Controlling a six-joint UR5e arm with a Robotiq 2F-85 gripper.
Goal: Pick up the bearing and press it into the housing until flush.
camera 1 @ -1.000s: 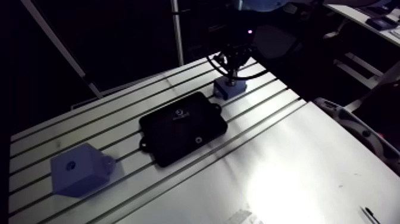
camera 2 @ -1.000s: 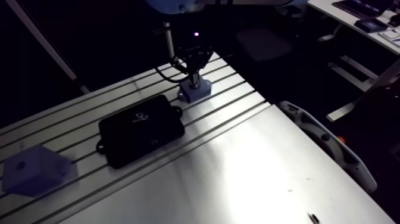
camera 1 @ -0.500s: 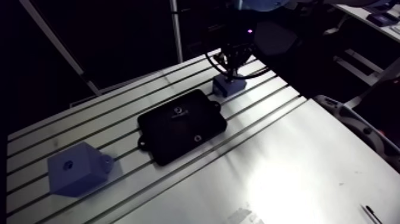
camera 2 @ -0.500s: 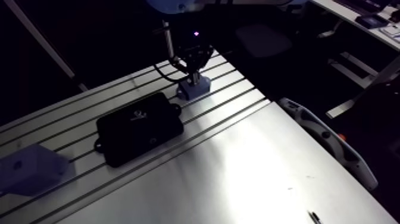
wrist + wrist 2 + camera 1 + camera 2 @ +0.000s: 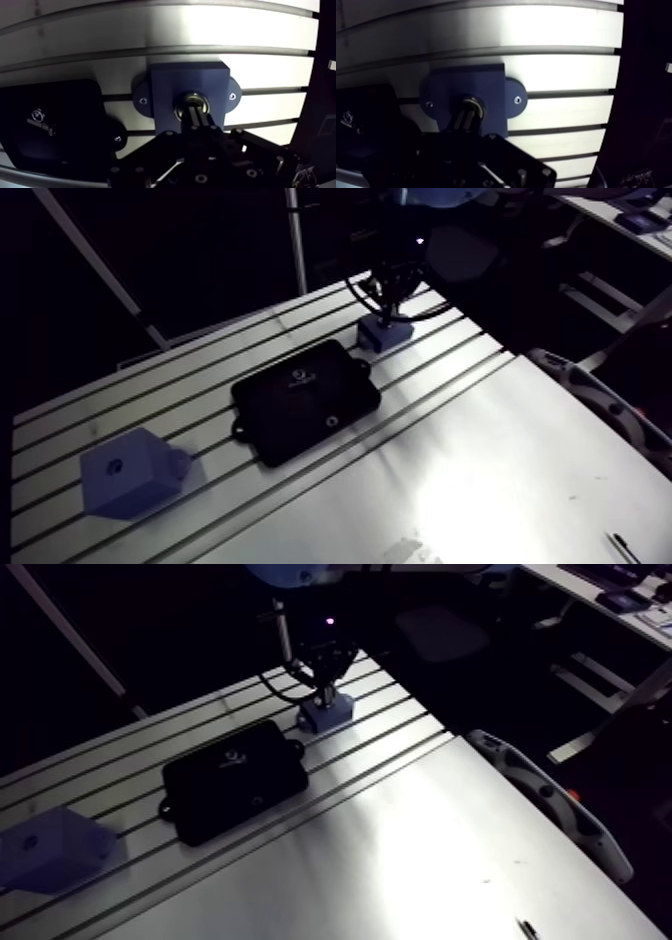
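Shiny metal bearing [image 5: 192, 103], matt housing [image 5: 165, 90]

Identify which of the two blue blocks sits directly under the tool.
The smaller blue block, just past the black box; the larger block stands far off at the table's other end.

Bearing [image 5: 191, 101] in housing [image 5: 170, 82], case [image 5: 55, 125] just beside

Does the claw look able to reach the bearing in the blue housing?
Likely yes: the claw is over the bearing in the housing, nothing between them; the black case sits aside.
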